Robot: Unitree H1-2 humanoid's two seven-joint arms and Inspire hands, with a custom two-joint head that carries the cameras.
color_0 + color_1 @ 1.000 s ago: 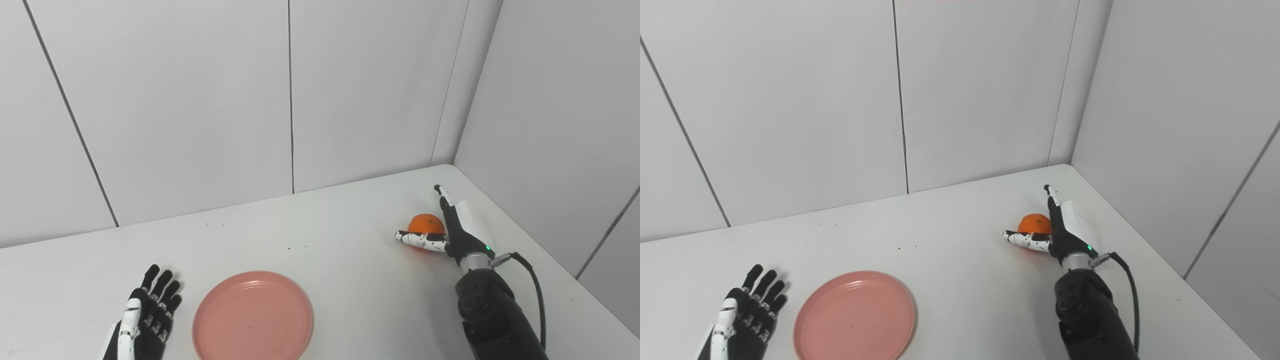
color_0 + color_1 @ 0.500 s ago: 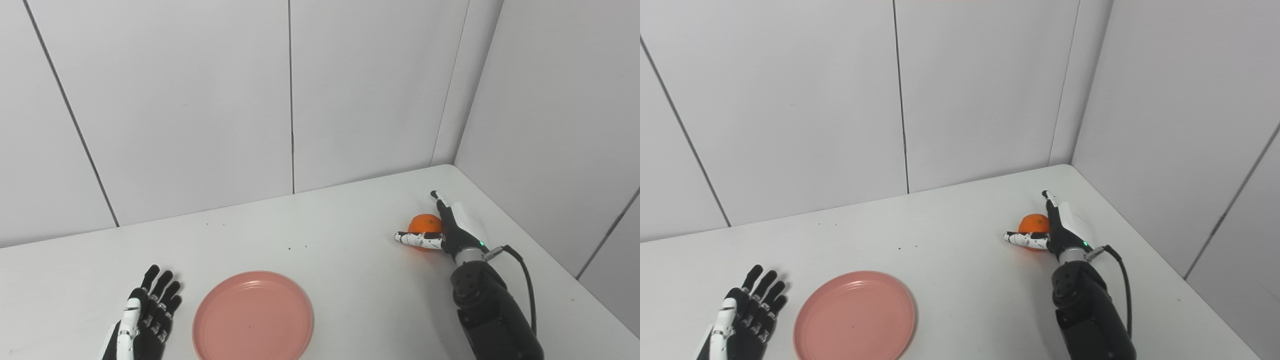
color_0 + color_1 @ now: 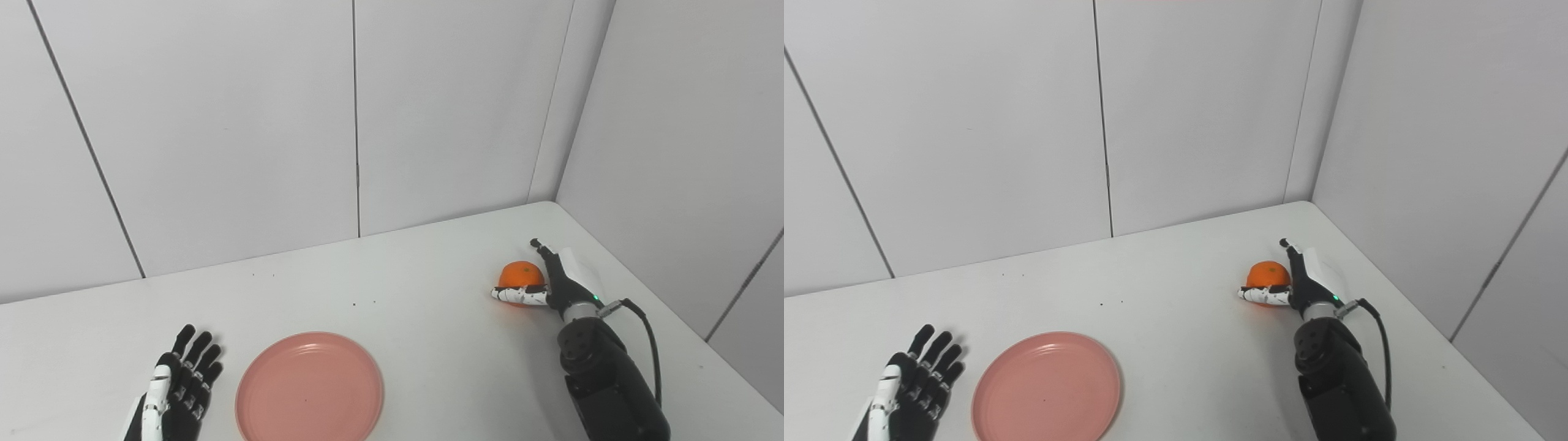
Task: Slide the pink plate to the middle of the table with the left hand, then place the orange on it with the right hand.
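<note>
The pink plate (image 3: 310,387) lies flat on the white table (image 3: 392,294), near the front edge, a little left of centre. My left hand (image 3: 177,392) lies open and empty just left of the plate, not touching it. The orange (image 3: 520,275) sits on the table at the right. My right hand (image 3: 554,283) is open around it, fingers (image 3: 547,257) straight along its right side and thumb (image 3: 514,296) stretched across its near side. The palm hides the orange's right side; I cannot tell whether the hand touches it.
Grey wall panels stand close behind the table (image 3: 1164,288) and along its right side, meeting at the back right corner. A black cable (image 3: 646,337) loops off the right wrist. Small dark specks dot the table's middle.
My right hand has drawn its fingertips and thumb in slightly beside the orange, with the forearm shifting a little up in the picture. The orange, plate and left hand have not moved.
</note>
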